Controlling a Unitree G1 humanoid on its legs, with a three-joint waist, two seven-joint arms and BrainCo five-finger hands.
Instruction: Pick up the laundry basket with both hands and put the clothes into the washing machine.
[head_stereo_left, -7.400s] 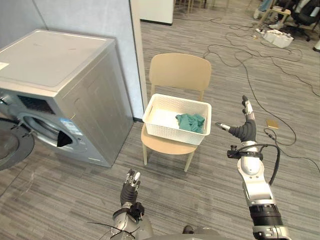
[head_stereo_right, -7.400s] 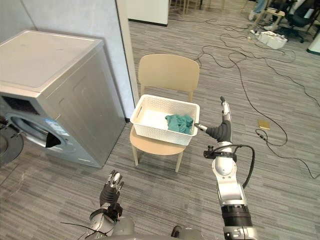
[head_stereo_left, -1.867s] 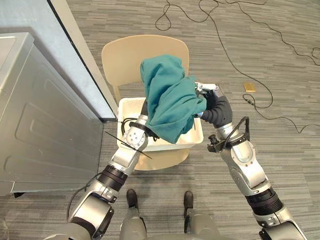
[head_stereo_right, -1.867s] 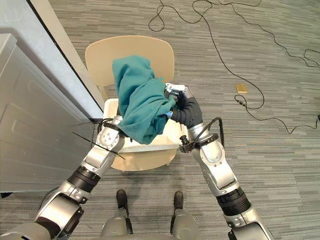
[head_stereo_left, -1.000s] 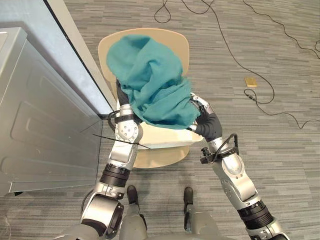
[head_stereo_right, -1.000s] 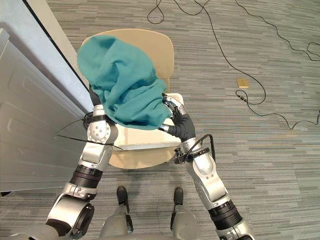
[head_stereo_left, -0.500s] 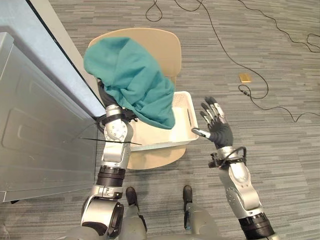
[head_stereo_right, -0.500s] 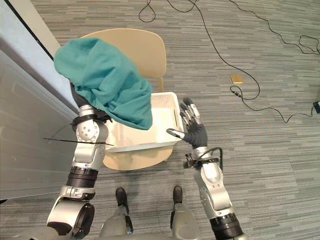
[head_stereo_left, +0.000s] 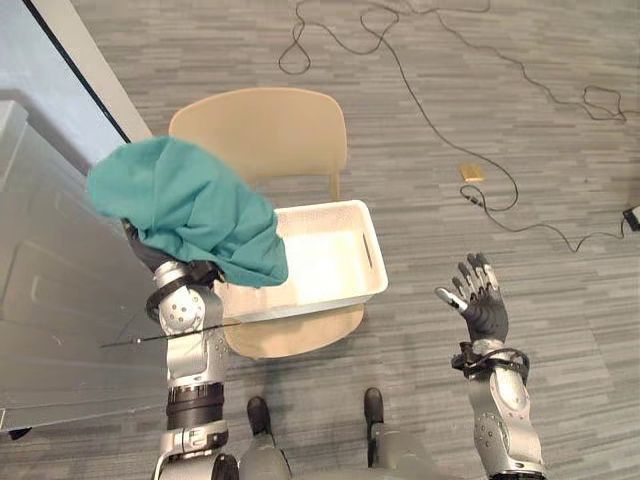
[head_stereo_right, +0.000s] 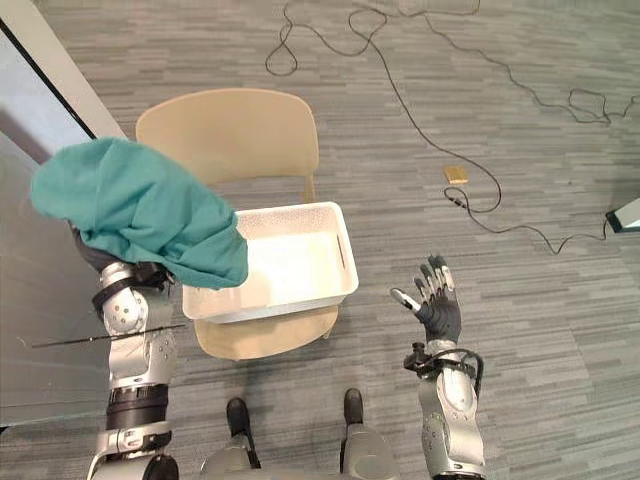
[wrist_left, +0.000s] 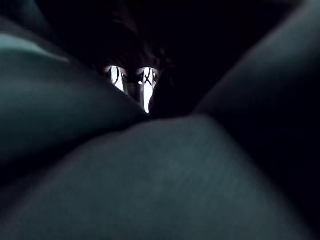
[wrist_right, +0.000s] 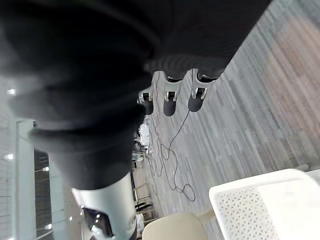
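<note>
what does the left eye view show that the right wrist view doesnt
Left eye view's own: the teal cloth raised by the washing machine, and a small tan thing on the floor. Right wrist view's own: far-off furniture legs. Shared: white basket on the chair, open right hand, floor cable.
</note>
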